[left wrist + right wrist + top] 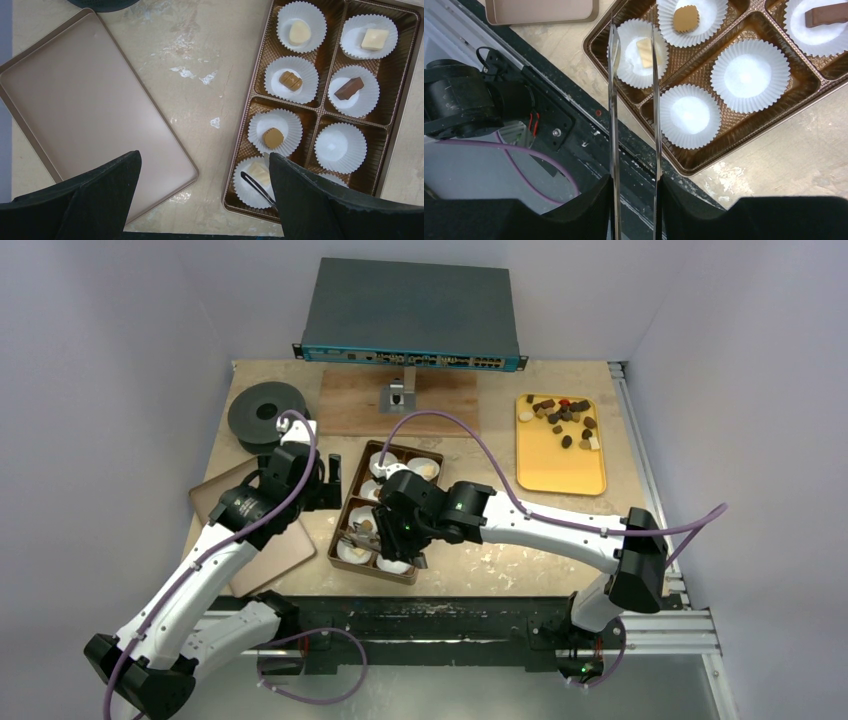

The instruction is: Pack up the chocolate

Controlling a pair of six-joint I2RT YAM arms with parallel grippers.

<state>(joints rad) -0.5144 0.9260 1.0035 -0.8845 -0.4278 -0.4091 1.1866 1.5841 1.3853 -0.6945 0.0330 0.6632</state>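
Nearest you, your right gripper [634, 192] is clamped on a pair of long steel tweezers [612, 100]. Their two blades stand a little apart over the near-left white fluted paper cup [629, 70] of the brown four-compartment box [729, 132]. A cream-white square chocolate [643, 52] lies in that cup between the blade tips. Whether the tips pinch it or only flank it is not clear.

I judge the step in hand to be setting this piece down. Ease your squeeze so the blades spring off the candy, then lift straight up. A sideways drag would likely tip the light paper cup or flick the piece out.

Just beside it, the near-right cup [690, 115] and the one behind that [750, 75] are empty, so aim the next pieces there. The other five cups, farther along, each hold a piece.

Your left gripper [204, 156] hovers with its fingers spread wide and holding nothing. It is over the beige tabletop [200, 60], between the box and the shallow tan rectangular tray [90, 100]. Leave it out of the tweezers' path.

Far to the right, the loose chocolates [565, 415] lie clustered at the far end of a yellow rectangular tray [565, 470]. For the next pick, choose one that sits apart from its neighbours.
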